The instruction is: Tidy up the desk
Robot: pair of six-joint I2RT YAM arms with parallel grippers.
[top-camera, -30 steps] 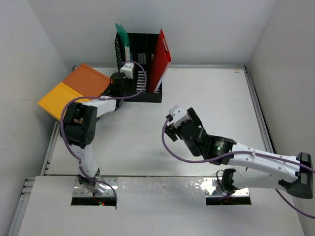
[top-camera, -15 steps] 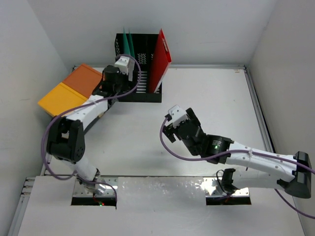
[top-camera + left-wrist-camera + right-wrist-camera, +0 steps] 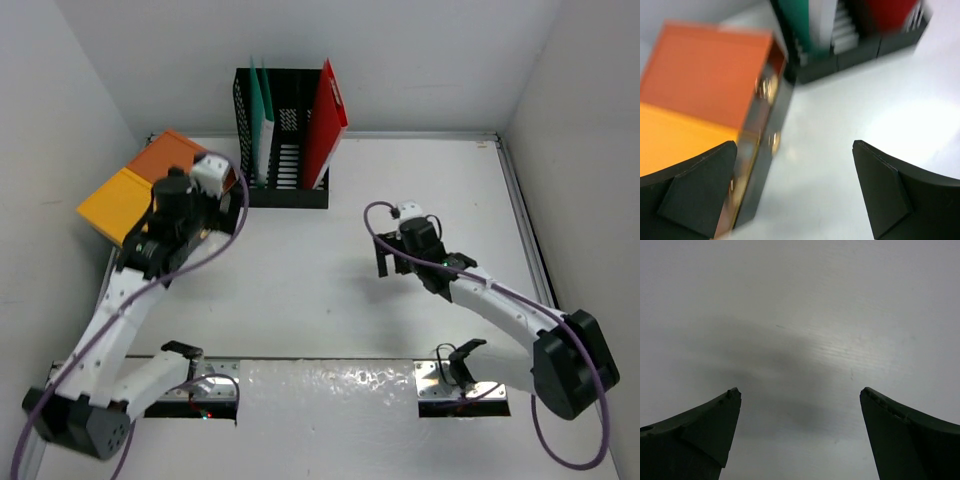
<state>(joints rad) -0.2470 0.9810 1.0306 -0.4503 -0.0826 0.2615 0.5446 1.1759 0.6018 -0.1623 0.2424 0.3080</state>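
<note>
The desk (image 3: 300, 280), a flat and smooth white top with a thin raised rim, lies under both arms. The left gripper (image 3: 794, 150) is wide open and empty, close to the orange-yellow drawer box (image 3: 705, 85), which has round shiny knobs. The right gripper (image 3: 800, 390) is also spread wide and holds nothing above bare white surface. The black mesh rack (image 3: 290, 190) at the far edge holds a thin green folder (image 3: 265, 120) and a red folder (image 3: 330, 110) upright.

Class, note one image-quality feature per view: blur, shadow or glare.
Left wrist: blur smears the orange drawer box and black file rack. Right wrist: a soft shadow crosses the desk. Top external: the moving left arm is blurred, with glare on the near shiny strip.
</note>
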